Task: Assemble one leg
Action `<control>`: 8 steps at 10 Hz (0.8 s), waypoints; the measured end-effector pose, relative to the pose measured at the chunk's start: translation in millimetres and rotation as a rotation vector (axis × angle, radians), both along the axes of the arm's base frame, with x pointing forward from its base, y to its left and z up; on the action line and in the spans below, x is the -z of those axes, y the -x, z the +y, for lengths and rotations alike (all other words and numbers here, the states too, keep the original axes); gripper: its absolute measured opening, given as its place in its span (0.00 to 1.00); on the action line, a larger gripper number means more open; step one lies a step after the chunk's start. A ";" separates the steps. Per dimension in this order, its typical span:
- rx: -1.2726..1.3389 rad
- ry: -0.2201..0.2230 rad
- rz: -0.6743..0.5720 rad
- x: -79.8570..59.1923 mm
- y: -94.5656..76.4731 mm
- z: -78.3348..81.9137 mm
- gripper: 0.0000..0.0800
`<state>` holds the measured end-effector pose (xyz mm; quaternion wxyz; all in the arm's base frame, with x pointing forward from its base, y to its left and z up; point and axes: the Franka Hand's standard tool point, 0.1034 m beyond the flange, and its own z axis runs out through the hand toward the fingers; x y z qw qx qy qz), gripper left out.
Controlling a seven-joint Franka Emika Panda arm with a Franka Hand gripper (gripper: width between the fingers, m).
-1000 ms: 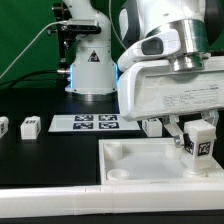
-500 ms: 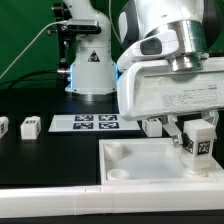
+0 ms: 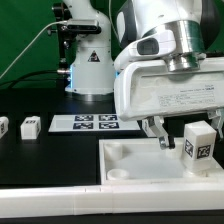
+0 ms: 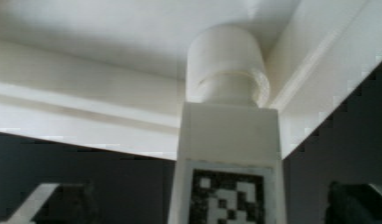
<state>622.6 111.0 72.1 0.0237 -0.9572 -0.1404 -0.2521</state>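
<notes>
The leg [image 3: 198, 144], a small white post with tag markers, stands upright in the corner of the large white panel [image 3: 130, 160] nearest the exterior view's right. My gripper [image 3: 190, 138] hangs over it, open, with one finger [image 3: 165, 135] clear of the leg's side and the other in view to the right of the leg. In the wrist view the leg [image 4: 232, 150] runs between my dark fingertips [image 4: 42, 205]. There is a gap on each side, and its round end sits at the panel's corner [image 4: 99, 60]. My gripper [image 4: 206, 205] touches nothing there.
Two more small tagged legs [image 3: 30, 126] [image 3: 3, 127] lie on the black table at the exterior view's left. The marker board [image 3: 97, 122] lies behind the panel. My own arm's base [image 3: 90, 70] stands at the back.
My jaws have opened and let go of the leg. One finger moved towards the exterior view's left, and the leg now stands free on the panel.
</notes>
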 end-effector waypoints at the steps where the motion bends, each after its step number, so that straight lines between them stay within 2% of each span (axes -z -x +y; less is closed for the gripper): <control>1: 0.000 0.001 0.002 -2.3 -0.5 -0.9 0.81; 5: -0.006 0.012 0.070 -16.9 1.2 -3.5 0.81; 6: -0.006 0.013 0.075 -15.5 1.8 -3.5 0.81; 7: -0.012 0.018 0.126 -12.2 5.0 -1.3 0.81; 8: -0.014 0.029 0.252 -10.2 10.4 3.1 0.81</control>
